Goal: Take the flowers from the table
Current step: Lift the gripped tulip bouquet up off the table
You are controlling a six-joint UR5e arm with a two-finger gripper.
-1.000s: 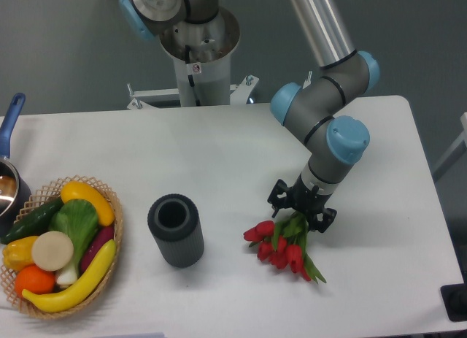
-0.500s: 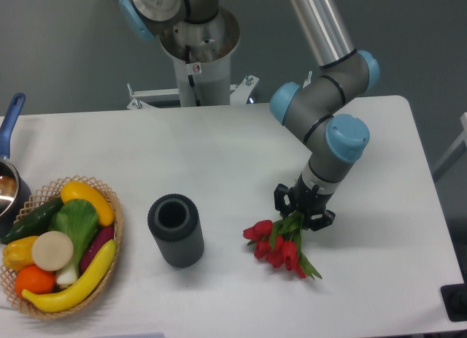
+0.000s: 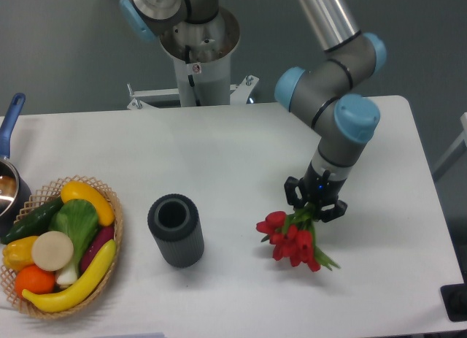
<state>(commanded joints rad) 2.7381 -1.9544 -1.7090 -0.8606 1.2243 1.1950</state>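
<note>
The flowers, a small bunch of red tulips with green leaves, hang from my gripper at the right of the white table. The gripper is shut on the bunch just above the blooms; the stems show between the fingers and the blooms. The red heads point down and to the left, close over the tabletop. I cannot tell whether the lowest leaf tip touches the table.
A dark ribbed cylinder vase stands upright left of the flowers. A wicker basket of fruit and vegetables sits at the left edge. A pot with a blue handle is at the far left. The arm's base is behind the table.
The gripper closed on the flowers and moved slightly right with them; the bunch shifted right along with it.
</note>
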